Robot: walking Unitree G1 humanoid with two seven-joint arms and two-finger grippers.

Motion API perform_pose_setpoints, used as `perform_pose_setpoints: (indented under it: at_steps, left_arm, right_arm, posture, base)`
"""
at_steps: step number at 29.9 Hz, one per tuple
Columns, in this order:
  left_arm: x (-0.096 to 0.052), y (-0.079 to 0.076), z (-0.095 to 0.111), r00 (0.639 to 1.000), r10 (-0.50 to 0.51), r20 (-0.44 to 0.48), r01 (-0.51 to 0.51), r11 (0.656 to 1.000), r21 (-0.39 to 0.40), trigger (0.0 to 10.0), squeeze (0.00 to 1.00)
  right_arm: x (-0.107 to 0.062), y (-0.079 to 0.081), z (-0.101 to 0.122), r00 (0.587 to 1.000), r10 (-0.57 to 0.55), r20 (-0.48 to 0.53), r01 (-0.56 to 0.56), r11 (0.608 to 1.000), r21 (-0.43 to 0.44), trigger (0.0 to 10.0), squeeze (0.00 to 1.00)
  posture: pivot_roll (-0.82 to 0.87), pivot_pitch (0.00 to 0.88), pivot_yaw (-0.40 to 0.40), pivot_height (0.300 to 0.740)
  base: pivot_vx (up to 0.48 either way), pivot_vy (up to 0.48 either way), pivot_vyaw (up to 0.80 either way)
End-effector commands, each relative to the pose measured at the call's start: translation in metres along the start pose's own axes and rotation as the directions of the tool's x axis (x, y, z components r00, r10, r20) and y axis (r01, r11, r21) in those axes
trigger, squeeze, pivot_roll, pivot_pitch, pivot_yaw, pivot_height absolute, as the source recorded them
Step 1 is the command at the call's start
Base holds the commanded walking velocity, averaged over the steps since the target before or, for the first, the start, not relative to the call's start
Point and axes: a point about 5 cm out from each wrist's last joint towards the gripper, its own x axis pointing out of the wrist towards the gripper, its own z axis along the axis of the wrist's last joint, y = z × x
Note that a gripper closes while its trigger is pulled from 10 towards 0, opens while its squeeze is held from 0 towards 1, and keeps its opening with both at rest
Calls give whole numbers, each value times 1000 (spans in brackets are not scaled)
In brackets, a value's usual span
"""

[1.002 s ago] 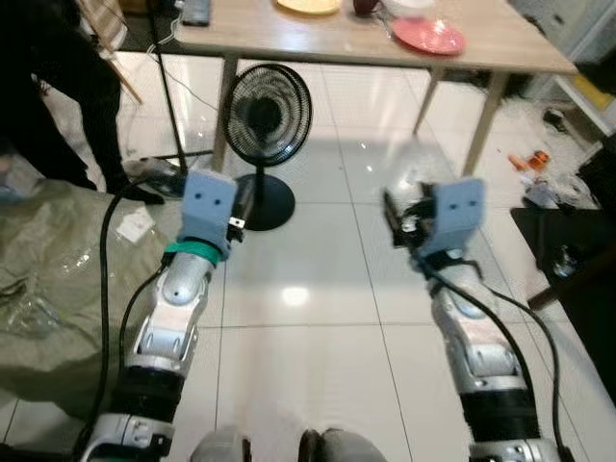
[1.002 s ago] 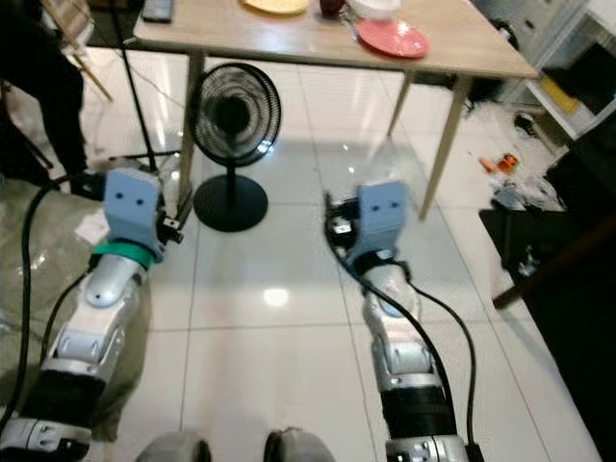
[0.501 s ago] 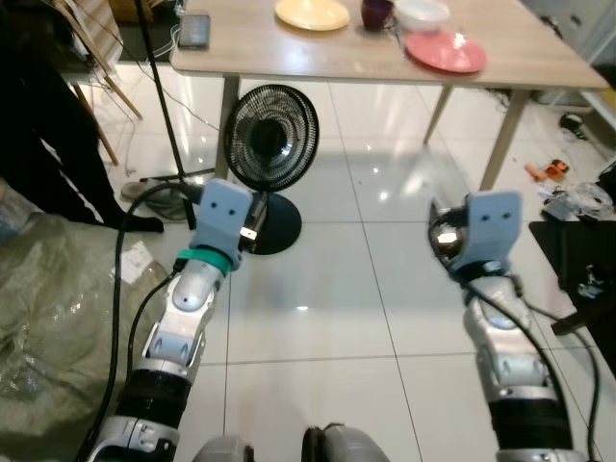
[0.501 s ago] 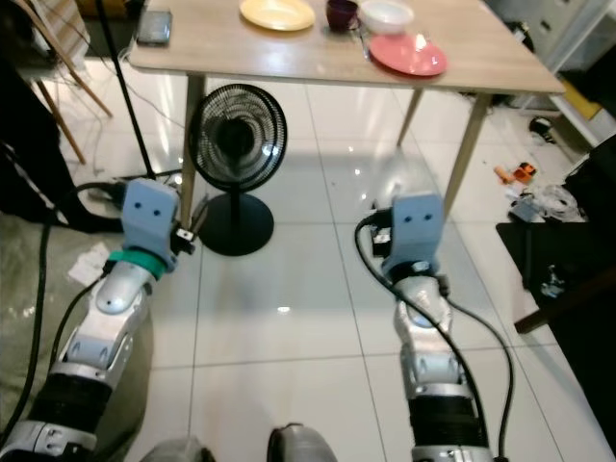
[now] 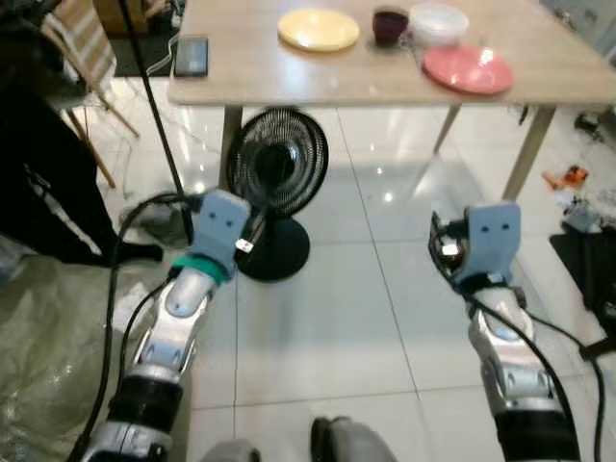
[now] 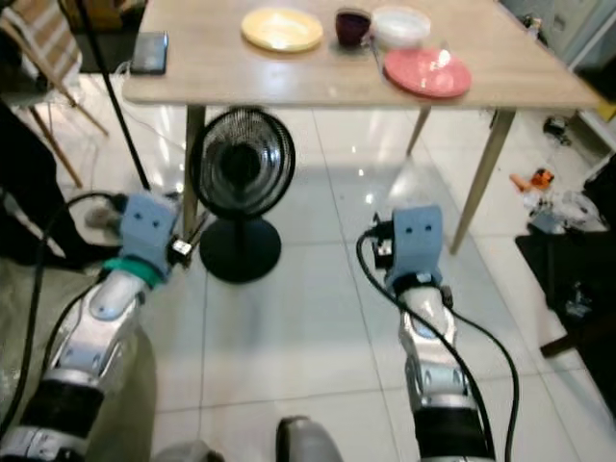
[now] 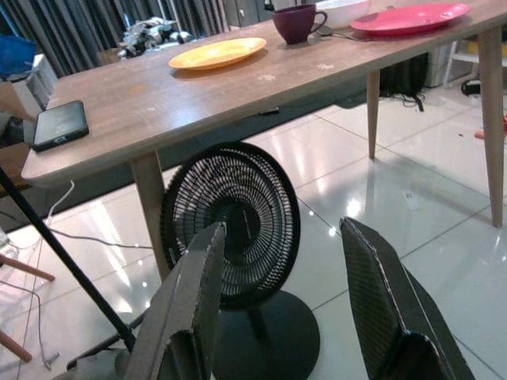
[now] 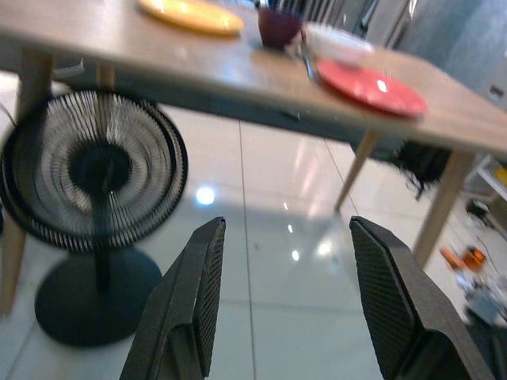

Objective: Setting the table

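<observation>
**A:** Where was the tableware at that moment?

**B:** All on the wooden table (image 5: 289, 82), across the top of the head view. A yellow plate (image 5: 319, 29) sat near the top centre, a dark maroon cup (image 5: 390, 23) just to its right, then a white bowl (image 5: 439, 19), and a pink plate (image 5: 468, 68) at the upper right, just below the bowl. A dark phone (image 5: 192, 56) lay apart from them at the table's upper-left edge.

**A:** And the grippers?

**B:** Both were held up over the tiled floor (image 5: 318, 318), short of the table and carrying nothing. The left gripper (image 7: 289, 293) had its two black fingers spread apart, with a black standing fan (image 5: 277, 173) under the table edge seen between them. The right gripper (image 8: 289, 297) was spread wide too, empty, the pink plate and cup above it in its wrist view, which was blurred.

**A:** Anything else around?

**B:** A person's dark-clothed leg (image 5: 43, 188) at the left edge of the head view, a crumpled greenish sheet (image 5: 38, 337) in the lower left, and small clutter on the floor at the far right. A black cable (image 5: 114, 279) ran along the left arm.
</observation>
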Motion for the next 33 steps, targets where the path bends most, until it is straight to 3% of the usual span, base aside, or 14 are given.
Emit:
perform_pose_setpoints:
  at_steps: [1,10,24,33]
  left_arm:
    - [-3,-1,-6,1000,2,-27,-2,1000,-9,10000,137]
    - [-5,-1,-6,999,19,-32,-19,1000,-23,10000,137]
    - [-3,-1,-5,999,20,-27,-21,999,-29,10000,137]
    - [-2,0,-4,999,26,-25,-27,999,-27,10000,145]
  right_arm:
    - [-5,7,-6,999,36,-27,-35,999,24,10000,0]
    - [-2,14,-7,999,30,-36,-28,998,49,10000,0]
    - [-1,9,-6,999,17,-41,-15,999,52,10000,0]
    - [4,16,0,999,45,-9,-44,998,54,10000,0]
  posture:
    - [-19,36,-10,740]
    - [-9,44,-19,740]
    - [-15,39,-18,740]
    - [-5,35,-19,740]
  base:
    - [364,0,0]
    - [366,0,-104]
    - [367,0,-800]
    - [367,0,0]
